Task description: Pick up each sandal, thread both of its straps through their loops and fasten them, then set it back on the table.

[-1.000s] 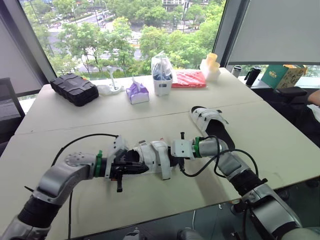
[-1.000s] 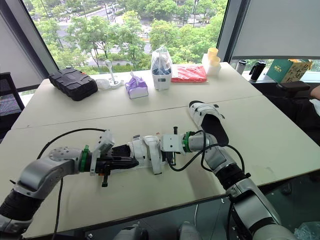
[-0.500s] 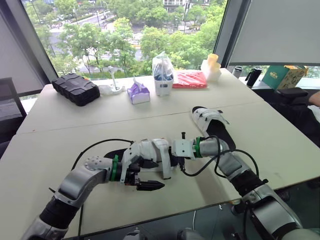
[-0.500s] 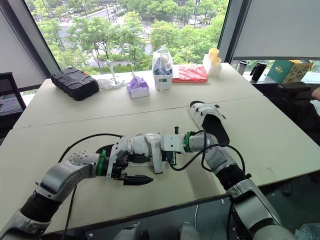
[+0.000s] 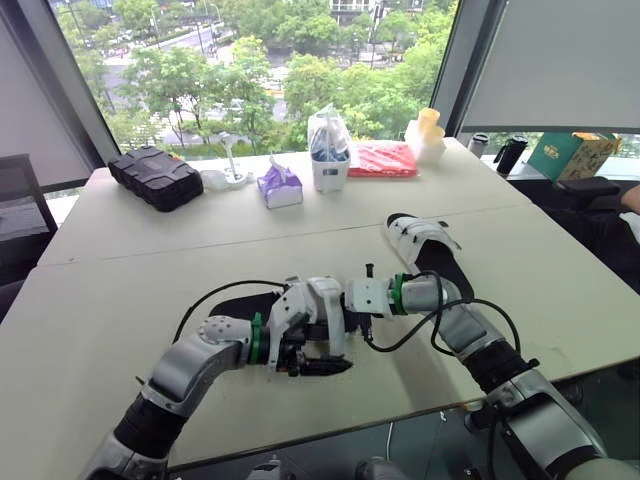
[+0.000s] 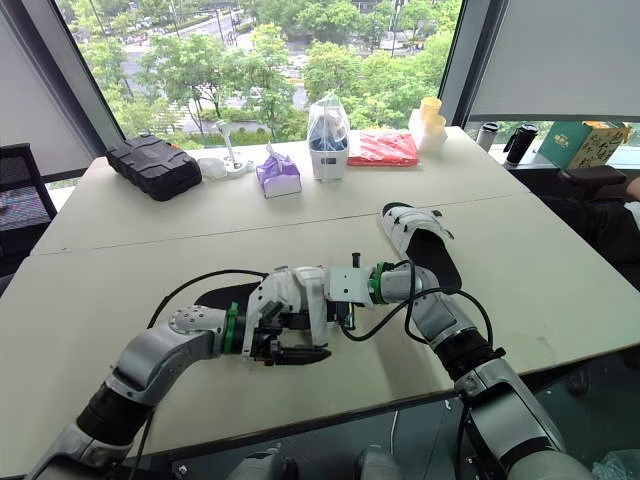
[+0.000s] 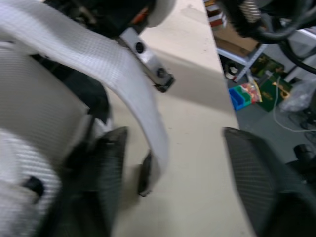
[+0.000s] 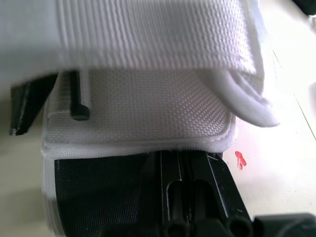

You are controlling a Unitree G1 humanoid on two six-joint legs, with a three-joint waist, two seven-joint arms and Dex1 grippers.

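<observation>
Since a second ago my left pincer (image 5: 335,366) has swung from the far-left end of the sandal (image 5: 320,305) round to its near side, low over the surface (image 5: 120,270). The left wrist view adds what the head views hide: its fingers (image 7: 256,173) are spread, and a loose white strap (image 7: 123,74) hangs between them, nearer one finger. My right pincer (image 5: 352,303) pinches the sandal's right end, holding it between my two arms.

- I'm in an office, high up: tall windows (image 5: 250,60) overlook treetops (image 5: 330,85) and a street (image 5: 175,38).
- Pale meeting tables (image 5: 130,230) are pushed together before me.
- A roller blind (image 5: 560,60) and a black office chair (image 5: 583,187) are on my right.
</observation>
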